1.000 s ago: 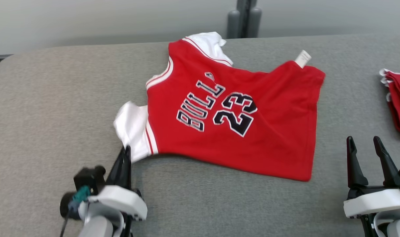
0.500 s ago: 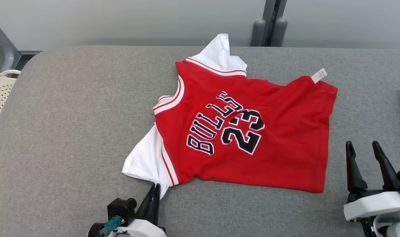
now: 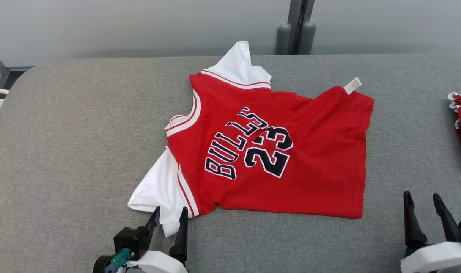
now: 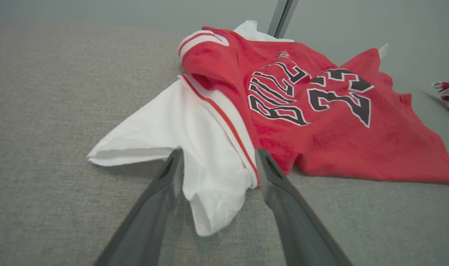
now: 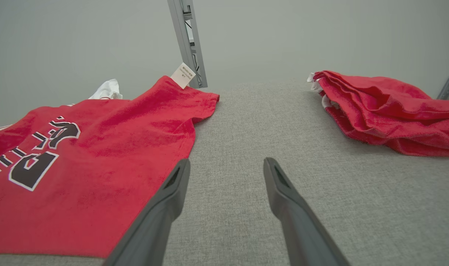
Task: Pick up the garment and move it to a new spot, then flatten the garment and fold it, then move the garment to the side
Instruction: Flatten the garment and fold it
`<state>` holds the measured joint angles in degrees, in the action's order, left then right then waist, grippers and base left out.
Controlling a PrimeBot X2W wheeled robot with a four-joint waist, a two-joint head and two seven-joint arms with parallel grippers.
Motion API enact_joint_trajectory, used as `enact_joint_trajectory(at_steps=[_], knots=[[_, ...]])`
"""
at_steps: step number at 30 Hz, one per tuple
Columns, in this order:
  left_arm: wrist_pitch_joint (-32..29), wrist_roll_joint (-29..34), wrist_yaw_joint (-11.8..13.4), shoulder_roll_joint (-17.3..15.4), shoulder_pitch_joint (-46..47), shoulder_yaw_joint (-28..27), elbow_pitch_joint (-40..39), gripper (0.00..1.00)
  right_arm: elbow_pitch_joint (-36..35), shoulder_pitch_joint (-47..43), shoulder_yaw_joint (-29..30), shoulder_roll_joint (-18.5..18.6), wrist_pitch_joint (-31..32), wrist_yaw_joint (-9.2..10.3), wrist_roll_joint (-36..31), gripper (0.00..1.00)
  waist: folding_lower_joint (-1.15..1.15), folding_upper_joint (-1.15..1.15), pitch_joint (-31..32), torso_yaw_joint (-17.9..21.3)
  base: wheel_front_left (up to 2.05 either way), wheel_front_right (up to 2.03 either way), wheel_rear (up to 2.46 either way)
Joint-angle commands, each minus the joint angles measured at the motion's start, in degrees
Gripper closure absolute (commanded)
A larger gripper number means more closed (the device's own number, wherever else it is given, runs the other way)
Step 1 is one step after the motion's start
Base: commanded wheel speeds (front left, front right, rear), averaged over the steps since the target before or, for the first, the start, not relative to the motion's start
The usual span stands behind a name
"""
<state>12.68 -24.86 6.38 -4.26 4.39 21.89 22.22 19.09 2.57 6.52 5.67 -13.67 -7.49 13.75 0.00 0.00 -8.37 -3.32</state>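
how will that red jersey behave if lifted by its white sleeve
Likely floppy: the jersey lies creased, so it should drape and sag. Probably light, being thin cloth. Pushed, it may bunch on the coarse grey table rather than slide.

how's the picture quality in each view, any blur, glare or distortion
Head view: sharp, soft even light, no glare, thin shadow under the jersey. Left wrist view: wide-angle stretch; the left gripper jaws loom large and slightly soft; the sleeve shades the table beneath it. Right wrist view: jersey nap crisp, the pole leans, probably lens distortion.
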Motion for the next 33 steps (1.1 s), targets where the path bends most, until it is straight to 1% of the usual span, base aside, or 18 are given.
enact_joint_trajectory(at_steps=[1,9,13,15,17,18,24,25,27,33], knots=[[0.4,0.2,0.2,-0.4,-0.4,-0.1,-0.7,0.0,0.1,-0.8,0.2,0.0,-0.1,-0.02,0.4,0.0,0.0,0.0,0.1,0.2,0.0,0.0,0.0],[0.7,1.1,0.6,-0.9,-1.6,1.0,-5.1,0.0,0.8,-4.1,-1.5,-0.5,0.3,-0.02,1.1,0.0,0.0,0.0,1.1,1.7,0.0,0.0,0.0],[0.6,1.5,0.9,-1.2,-1.6,1.5,-6.3,0.0,1.1,-2.0,-4.4,-0.7,1.3,-0.02,1.6,0.0,0.0,0.0,1.6,2.0,0.0,0.0,0.0],[0.8,1.8,1.1,-1.3,-1.5,1.7,-7.1,0.0,1.9,-0.6,-6.0,-0.1,2.4,-0.02,1.9,0.0,0.0,0.0,1.8,1.7,0.0,0.0,0.0],[1.0,2.2,1.3,-1.4,-1.2,1.8,-7.7,0.0,3.4,1.2,-7.1,1.0,3.9,-0.02,2.2,0.0,0.0,0.0,1.9,1.0,0.0,0.0,0.0],[1.1,2.4,1.3,-1.5,-1.1,1.9,-8.3,0.0,5.2,3.2,-8.0,1.6,5.7,-0.02,3.1,0.0,0.0,0.0,2.0,0.1,0.0,0.0,0.0],[1.7,2.6,2.0,-1.5,-1.7,1.4,-9.5,0.0,10.8,7.7,-11.3,4.0,13.4,-0.02,7.6,0.0,0.0,0.0,2.3,-3.0,0.0,0.0,0.0],[1.7,2.6,2.0,-1.5,-1.7,1.4,-9.5,0.0,10.8,7.7,-11.3,4.0,13.4,-0.02,7.6,0.0,0.0,0.0,2.3,-3.0,0.0,0.0,0.0],[1.9,2.5,2.3,-1.5,-2.0,1.1,-9.7,0.0,12.2,8.7,-12.3,4.6,15.7,-0.02,9.9,0.0,0.0,0.0,2.3,-3.9,0.0,0.0,0.0],[2.2,3.0,2.6,-1.7,-2.0,0.5,-10.6,0.0,16.0,11.2,-14.3,6.5,19.2,-0.02,13.6,0.0,0.0,0.0,1.9,-6.0,0.0,0.0,0.0]])
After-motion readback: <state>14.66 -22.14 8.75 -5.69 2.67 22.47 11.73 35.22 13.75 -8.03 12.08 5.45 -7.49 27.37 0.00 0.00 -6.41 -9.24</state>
